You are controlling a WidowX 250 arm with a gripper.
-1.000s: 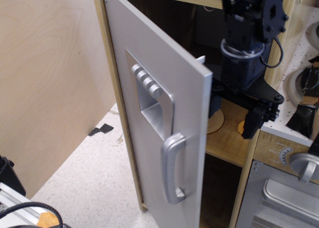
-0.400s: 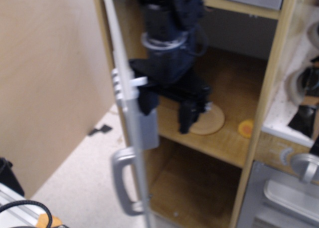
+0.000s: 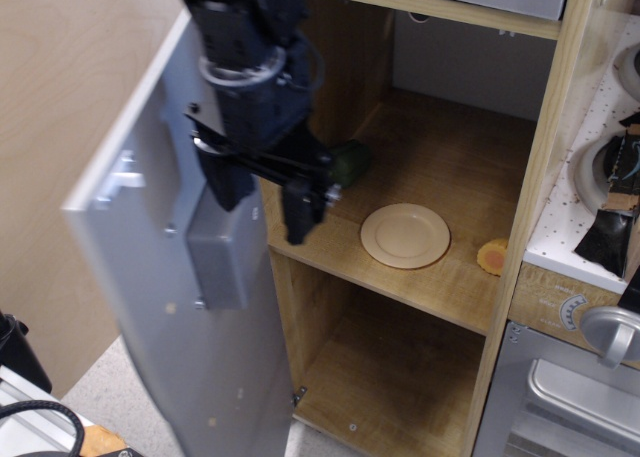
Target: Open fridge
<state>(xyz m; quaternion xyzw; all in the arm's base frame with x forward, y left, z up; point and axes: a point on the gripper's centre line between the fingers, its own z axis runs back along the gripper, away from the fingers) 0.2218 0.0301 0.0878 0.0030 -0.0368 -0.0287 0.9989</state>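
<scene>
The fridge is filling the middle of the view, its light wood frame running up beside the oven at the lower right. Its grey door is standing swung far out to the left, so that the inner face is showing, with the boxy grey back of the dispenser recess sticking out from it. The handle is hiding on the far side of the door and is not showing.

Inside, the upper shelf is lying fully exposed, carrying a round tan plate, a small orange piece near the right post, and a dark green item partly hiding behind the arm. The lower compartment is also lying open to view.

The gripper is hanging just in front of the door's inner face, near the recess box, with its two dark fingers pointing down and spread apart. Nothing is sitting between them. Whether the left finger is touching the door I cannot tell.

Judging by how things are lying, the opening is looking essentially complete: the door is standing not quite square to the frame. What seems to be remaining is only pulling the arm clear.
</scene>
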